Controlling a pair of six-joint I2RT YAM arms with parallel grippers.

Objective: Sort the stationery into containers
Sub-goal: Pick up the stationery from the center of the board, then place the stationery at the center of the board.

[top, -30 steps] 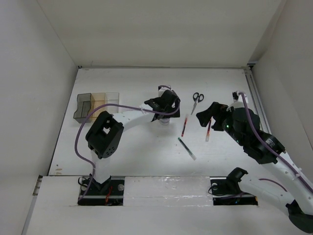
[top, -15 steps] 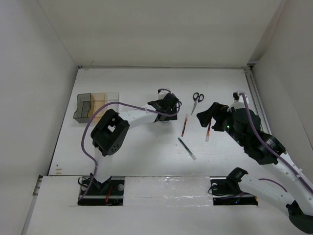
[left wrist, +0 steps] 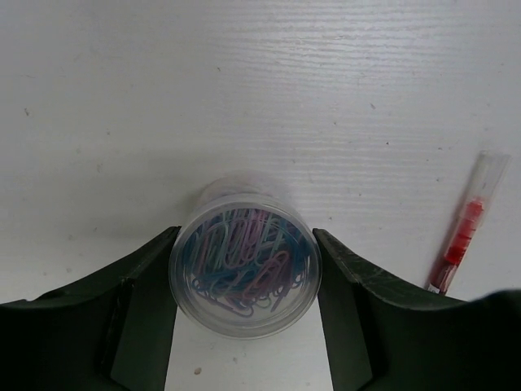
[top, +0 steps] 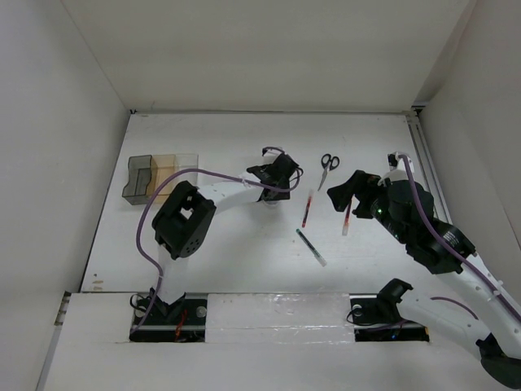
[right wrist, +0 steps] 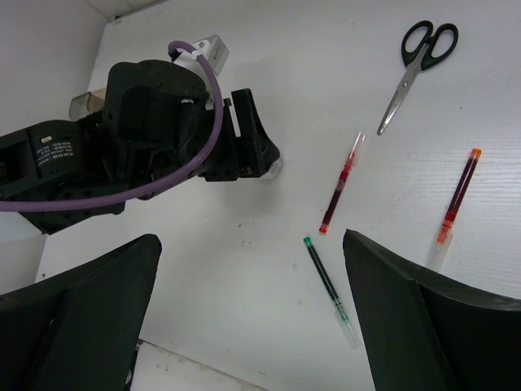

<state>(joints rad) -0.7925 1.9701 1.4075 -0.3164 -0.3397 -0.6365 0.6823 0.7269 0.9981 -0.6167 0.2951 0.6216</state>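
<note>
The paper-clip tub (left wrist: 244, 273), a small clear round pot full of coloured clips, is sitting right between your left gripper's (left wrist: 246, 236) fingers (left wrist: 142, 318). You're pinching it on both sides, dark pads pressing against the clear wall. From the pictures I cannot tell whether it is resting on the white table (top: 228, 252) or lifted off it.

Taking the tub as your marker, the first red pen (left wrist: 460, 244) is lying just to its right, on the table and apart from it, pointing roughly away from the arm bases. The dark pen with the clear tip (top: 310, 247) is lying to the right of the tub too, but nearer the bases and slanted. The black-handled scissors (top: 327, 169) are resting right of the tub and farther from the bases, handles pointing away and blades together. The second red pen (top: 347, 217) is lying farther right of the tub than the first one.

Your right gripper (right wrist: 251, 244) is hanging above the table out on that same side of the tub, high over the second red pen. Its fingers are spread wide and carrying nothing.

Well to the left of the tub, the clear tan tray (top: 183, 159) is standing with the smoky dark cup (top: 137, 181) right against its far-left side.
</note>
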